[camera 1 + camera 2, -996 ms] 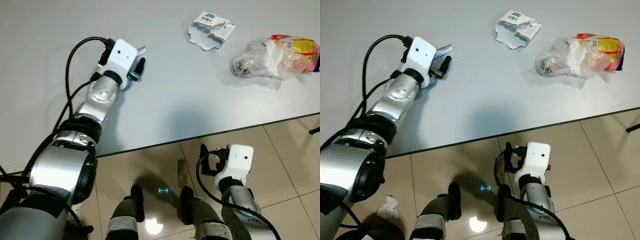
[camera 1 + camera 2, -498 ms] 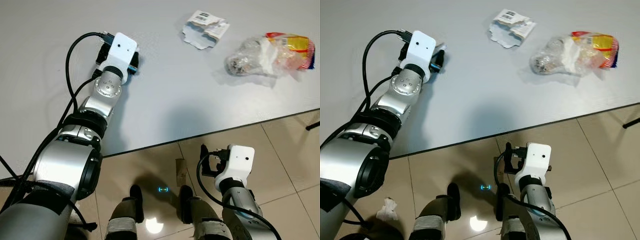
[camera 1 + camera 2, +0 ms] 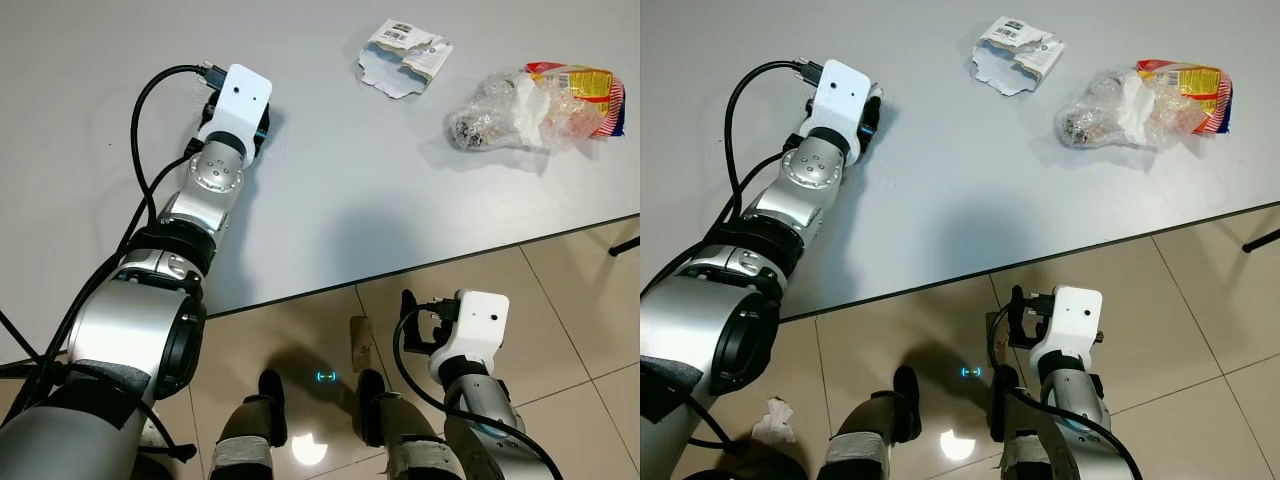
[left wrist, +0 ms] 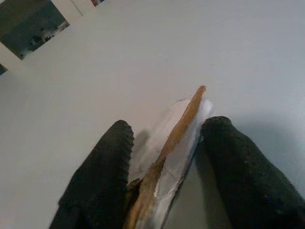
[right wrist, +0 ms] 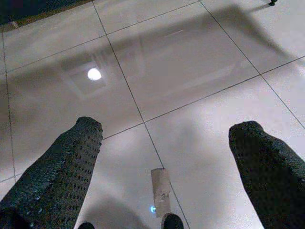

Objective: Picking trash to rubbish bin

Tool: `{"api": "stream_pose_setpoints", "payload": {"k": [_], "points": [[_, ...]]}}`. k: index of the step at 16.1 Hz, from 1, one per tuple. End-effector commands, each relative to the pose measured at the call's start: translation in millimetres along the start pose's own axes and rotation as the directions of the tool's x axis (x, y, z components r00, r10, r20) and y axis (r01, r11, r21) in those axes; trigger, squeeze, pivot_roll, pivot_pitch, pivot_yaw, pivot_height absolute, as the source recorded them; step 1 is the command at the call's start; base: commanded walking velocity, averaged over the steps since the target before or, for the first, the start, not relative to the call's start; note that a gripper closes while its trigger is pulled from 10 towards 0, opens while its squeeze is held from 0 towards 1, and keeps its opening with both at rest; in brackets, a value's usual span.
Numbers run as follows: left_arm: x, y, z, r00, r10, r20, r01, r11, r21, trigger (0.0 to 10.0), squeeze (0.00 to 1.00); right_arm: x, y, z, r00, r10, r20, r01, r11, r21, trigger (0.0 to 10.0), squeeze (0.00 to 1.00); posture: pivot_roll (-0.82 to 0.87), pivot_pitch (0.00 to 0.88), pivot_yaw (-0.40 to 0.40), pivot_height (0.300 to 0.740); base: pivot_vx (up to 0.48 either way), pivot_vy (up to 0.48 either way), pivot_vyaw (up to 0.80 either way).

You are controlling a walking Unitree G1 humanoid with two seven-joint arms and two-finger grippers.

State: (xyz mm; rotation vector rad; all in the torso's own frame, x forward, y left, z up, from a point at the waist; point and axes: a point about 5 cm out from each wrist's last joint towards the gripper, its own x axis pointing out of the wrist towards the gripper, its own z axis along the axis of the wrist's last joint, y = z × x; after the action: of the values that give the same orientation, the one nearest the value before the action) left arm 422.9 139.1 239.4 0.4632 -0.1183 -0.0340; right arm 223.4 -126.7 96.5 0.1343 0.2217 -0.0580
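Grey table (image 3: pixel 330 200): wrapper scrap (image 4: pixel 171 152) between left gripper (image 4: pixel 167 167) fingers, not yet pinched.

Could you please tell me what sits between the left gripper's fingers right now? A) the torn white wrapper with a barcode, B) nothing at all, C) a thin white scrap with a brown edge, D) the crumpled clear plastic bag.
C: in the left wrist view the left gripper has its black fingers open around a thin white scrap with a brown edge over the grey table.
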Motion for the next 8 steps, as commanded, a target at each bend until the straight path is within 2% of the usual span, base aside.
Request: {"api": "stream_pose_setpoints", "payload": {"k": [1,8], "points": [[-14.7,-14.6,-52.4,0.971,-0.061,-0.233,0.056,0.998,-0.026,0.0,0.00,-5.2,6.7,-4.7,0.999,0.009,-0.032,-0.007,0.999,0.041,10.0,0.00,-0.10,0.435,0.027,0.740,0.000,0.000,0.00],[-16.0,-12.2,-55.2,0.972,-0.068,-0.224,0.057,0.997,-0.054,0.0,0.00,0.7,6.8,-3.4,1.000,0.011,-0.025,-0.010,0.999,0.040,10.0,0.00,-0.09,0.418,0.027,0.740,0.000,0.000,0.00]]}}
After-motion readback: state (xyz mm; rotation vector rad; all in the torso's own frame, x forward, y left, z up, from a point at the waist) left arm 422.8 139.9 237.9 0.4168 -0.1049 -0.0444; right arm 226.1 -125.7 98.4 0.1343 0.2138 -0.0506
